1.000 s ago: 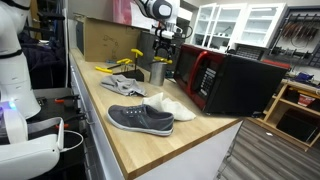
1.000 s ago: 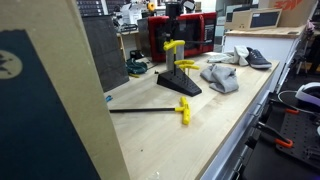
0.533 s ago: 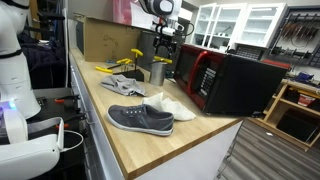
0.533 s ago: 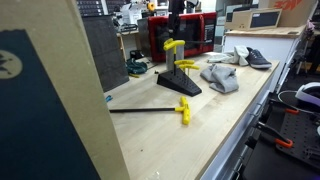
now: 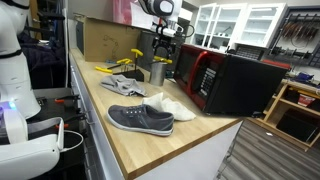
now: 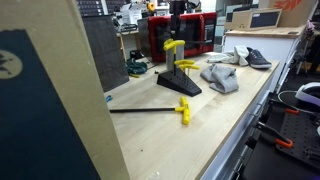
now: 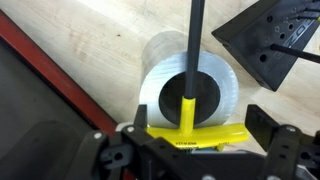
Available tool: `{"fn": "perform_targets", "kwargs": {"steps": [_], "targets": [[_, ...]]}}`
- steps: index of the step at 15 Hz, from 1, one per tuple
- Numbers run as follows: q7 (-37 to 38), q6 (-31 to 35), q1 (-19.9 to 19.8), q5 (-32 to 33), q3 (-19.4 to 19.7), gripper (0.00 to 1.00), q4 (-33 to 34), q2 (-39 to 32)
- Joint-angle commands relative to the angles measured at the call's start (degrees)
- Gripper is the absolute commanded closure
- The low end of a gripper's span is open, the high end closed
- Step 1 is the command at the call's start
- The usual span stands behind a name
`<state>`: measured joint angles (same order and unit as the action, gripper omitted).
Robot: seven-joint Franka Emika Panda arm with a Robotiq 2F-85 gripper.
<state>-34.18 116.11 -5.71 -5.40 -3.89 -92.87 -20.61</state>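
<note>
The gripper (image 7: 198, 128) is open wide and hangs right over a shiny metal cup (image 7: 222, 80). A tool with a yellow T-handle (image 7: 195, 134) sits between the two gripper fingers. Its long black rod (image 7: 194, 40) runs across the mouth of the cup and is cut off at the top of the wrist view. I cannot tell if the fingers touch the handle, or if the tool stands in the cup.

In an exterior view the cup (image 5: 157, 72) is near the far end of the wooden tabletop (image 5: 130, 145), just beside a red and black microwave (image 5: 225, 80). A gray shoe (image 5: 140, 119) lies near the front edge.

In an exterior view a black stand (image 6: 180, 85) holds yellow tools and partly hides the cup. The writing on the cardboard box (image 6: 275, 15) is too small to read.
</note>
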Motion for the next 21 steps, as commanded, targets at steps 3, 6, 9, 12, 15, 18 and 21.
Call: {"fn": "perform_targets", "kwargs": {"steps": [3, 6, 9, 12, 15, 18, 21], "targets": [[-3.18, -0.87, 0.09, 0.65, -0.02, 0.00, 0.58, -0.96], [-3.62, -0.82, 0.08, 0.87, 0.03, 0.26, 0.53, -1.11], [-3.76, -0.86, 0.05, 0.82, 0.03, 0.49, 0.38, -0.94], [-3.81, -0.70, -0.03, 0.80, 0.08, 0.71, 0.06, -0.67], [-3.77, -0.52, -0.06, 0.92, 0.16, 0.95, -0.22, -0.38], [-3.91, 0.03, 0.04, 1.34, 0.21, 0.96, -0.61, -0.01], [-4.28, 1.15, 0.21, 1.57, 0.02, 0.96, -1.24, 1.14]]}}
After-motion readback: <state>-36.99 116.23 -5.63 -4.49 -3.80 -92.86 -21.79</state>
